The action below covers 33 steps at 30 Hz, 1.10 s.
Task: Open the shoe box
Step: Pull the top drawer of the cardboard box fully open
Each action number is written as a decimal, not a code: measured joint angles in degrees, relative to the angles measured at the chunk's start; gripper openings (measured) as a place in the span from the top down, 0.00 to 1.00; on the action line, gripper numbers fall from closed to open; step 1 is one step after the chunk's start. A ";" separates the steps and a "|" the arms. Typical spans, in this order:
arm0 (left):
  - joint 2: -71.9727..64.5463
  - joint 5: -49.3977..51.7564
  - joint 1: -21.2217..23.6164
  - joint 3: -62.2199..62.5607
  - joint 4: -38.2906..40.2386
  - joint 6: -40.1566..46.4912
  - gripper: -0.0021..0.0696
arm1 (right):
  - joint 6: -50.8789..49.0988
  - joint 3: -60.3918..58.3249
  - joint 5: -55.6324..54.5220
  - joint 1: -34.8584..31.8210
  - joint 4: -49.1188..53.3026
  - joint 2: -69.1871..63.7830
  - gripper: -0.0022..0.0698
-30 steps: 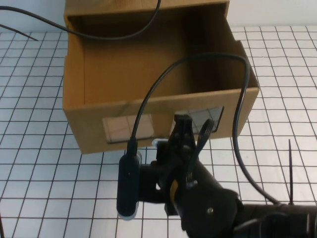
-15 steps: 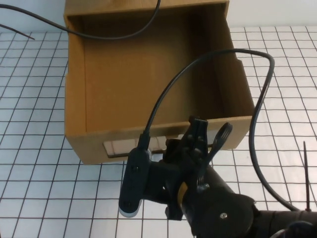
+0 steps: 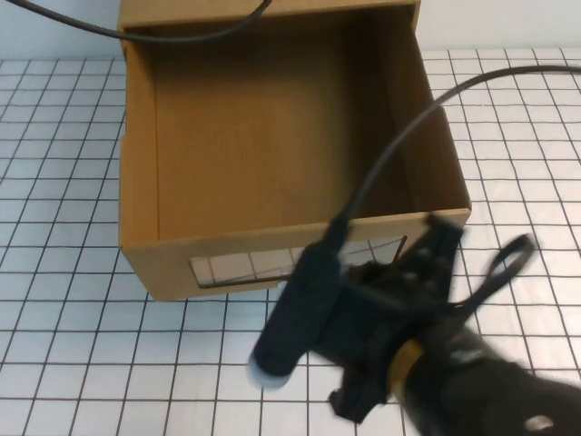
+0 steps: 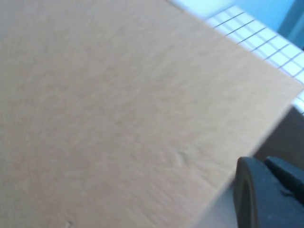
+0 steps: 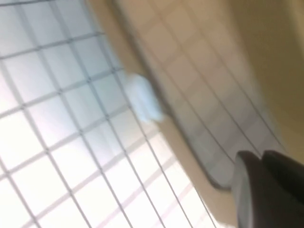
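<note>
The brown cardboard shoe box (image 3: 227,263) stands open on the gridded table, its bare inside showing and its lid raised at the far side. A clear label window (image 3: 245,266) sits on its front wall. My right gripper (image 3: 443,238) is shut and empty, its tip at the box's front right corner, just outside the front wall. In the right wrist view its shut fingers (image 5: 263,164) hover over the label window (image 5: 209,118). My left gripper (image 4: 263,166) is outside the high view; its fingers sit together beside the lid's plain cardboard face (image 4: 118,104).
White gridded table (image 3: 64,318) surrounds the box, with room left and right of it. A black cable (image 3: 408,118) arcs over the box's right wall; another crosses the lid's top. A small white patch (image 5: 142,97) lies by the front wall.
My right arm has swung right and nearer the camera, its gripper going from the front wall's middle to the right corner. The box, tipped up before, has settled back onto the table.
</note>
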State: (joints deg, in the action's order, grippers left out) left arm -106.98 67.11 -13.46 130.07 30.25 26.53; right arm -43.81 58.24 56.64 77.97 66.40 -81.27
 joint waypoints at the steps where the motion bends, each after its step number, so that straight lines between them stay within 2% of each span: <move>1: 1.13 0.64 0.00 -0.04 0.08 0.26 0.97 | -0.30 0.00 1.53 -0.12 -0.75 1.36 0.96; 8: 9.22 3.41 -0.08 -0.81 -1.24 0.17 0.97 | 0.64 0.00 6.24 -4.56 -6.28 10.90 0.98; 13: 17.17 1.55 -0.12 -8.89 -4.10 -0.39 0.97 | 7.11 0.00 5.38 -16.23 -15.50 18.65 0.98; 19: 31.14 -9.05 -0.21 -31.82 -4.75 1.72 0.97 | 17.01 0.00 2.94 -33.59 -30.80 25.98 0.99; 23: 42.59 -18.59 -0.21 -49.95 -4.75 3.94 0.97 | 22.22 -1.27 0.86 -41.83 -38.61 29.52 0.99; 28: 58.18 -30.47 -0.24 -71.55 -4.43 5.97 0.97 | 24.71 -5.90 -2.29 -46.98 -45.26 33.16 0.99; 33: 73.03 -38.02 -0.34 -87.96 -2.39 6.37 0.97 | 23.59 -13.20 -10.52 -47.67 -48.64 37.35 0.99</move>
State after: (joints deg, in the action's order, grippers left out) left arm -33.95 29.10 -13.80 42.11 27.86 32.90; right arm -20.23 45.04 46.12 30.30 17.77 -43.92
